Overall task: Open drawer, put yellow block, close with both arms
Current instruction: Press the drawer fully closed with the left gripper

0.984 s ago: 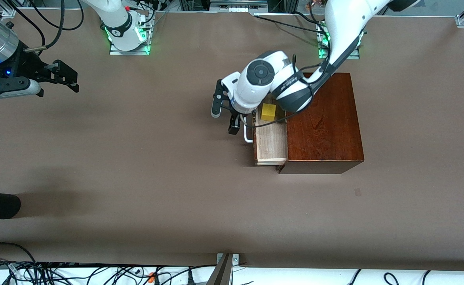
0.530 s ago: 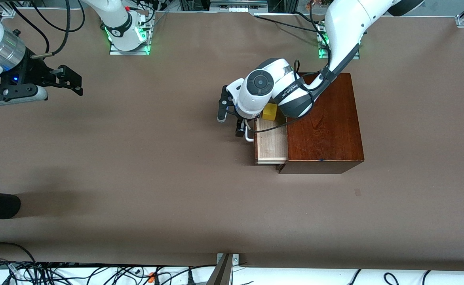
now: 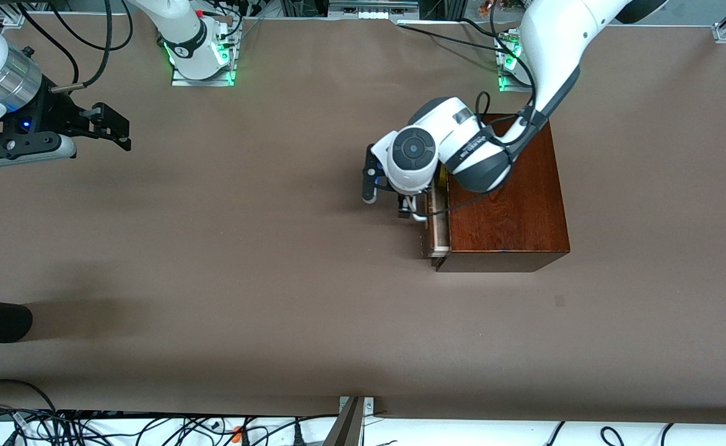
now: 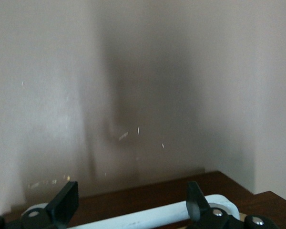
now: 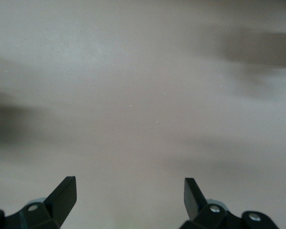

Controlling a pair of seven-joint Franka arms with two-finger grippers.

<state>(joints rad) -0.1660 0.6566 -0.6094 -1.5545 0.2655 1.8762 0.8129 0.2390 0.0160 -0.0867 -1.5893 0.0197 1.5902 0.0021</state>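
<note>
Brown table (image 3: 214,260), drawer (image 3: 438,230) nearly shut

Brown table (image 3: 214,260), matte and plain. Directly on it: dark wooden box (image 3: 505,204) toward the left arm's end, drawer (image 3: 436,229) sticking out slightly.

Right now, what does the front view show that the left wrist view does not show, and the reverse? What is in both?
Only the front view: the whole wooden box, the drawer almost fully in with a thin pale strip showing, and the right gripper, jaws open, waiting over the table at the right arm's end. Only the left wrist view: the left gripper up close, jaws open, with the white handle running across at their tips. Both: the left gripper at the drawer's dark front, the handle, and the brown table.
</note>
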